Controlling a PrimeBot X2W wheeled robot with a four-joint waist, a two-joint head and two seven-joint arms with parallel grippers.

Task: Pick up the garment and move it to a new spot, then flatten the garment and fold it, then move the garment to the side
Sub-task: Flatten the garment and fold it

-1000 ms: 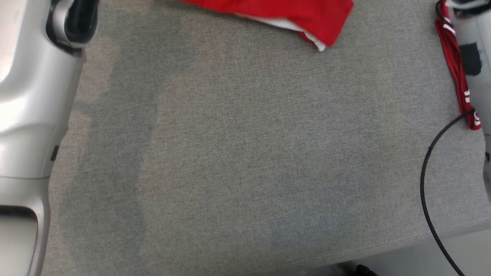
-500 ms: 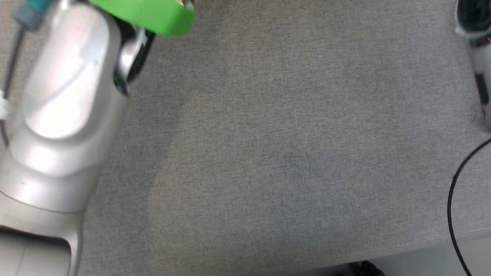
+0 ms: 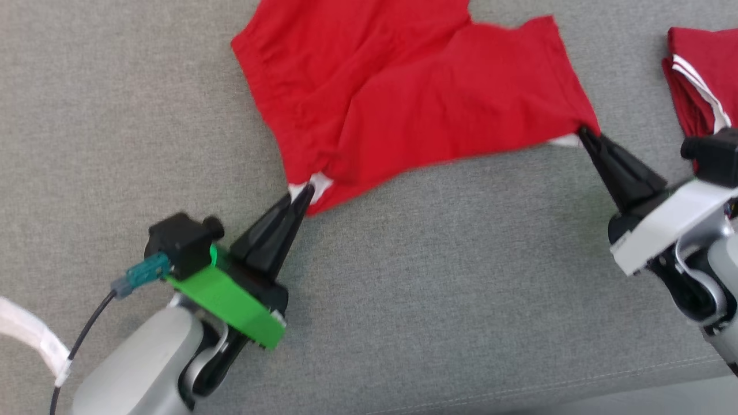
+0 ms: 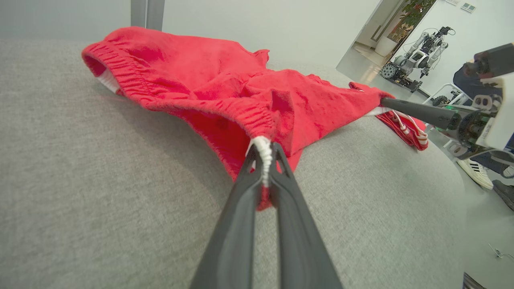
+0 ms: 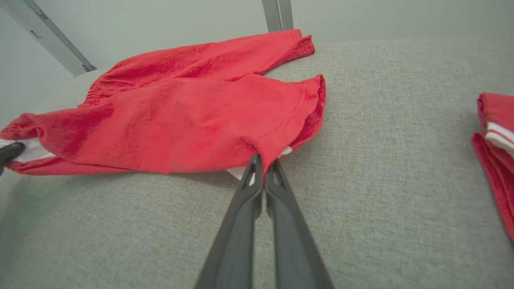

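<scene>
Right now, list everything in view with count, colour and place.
shorts: one, red, spread on the table's far middle
second garment: one, red with white stripes, table's far right
table: one, grey cloth top, under both garments
other robot: one, pale and dark, on the floor far behind
shoe: one, white with dark stripes, a person's, floor beside the table
left gripper: one, dark fingers, shut on the shorts' waistband
right gripper: one, dark fingers, shut on a leg hem

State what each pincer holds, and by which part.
Both grip the red cloth shorts: left pincer on the elastic waistband end, right pincer on a leg hem corner.
</scene>
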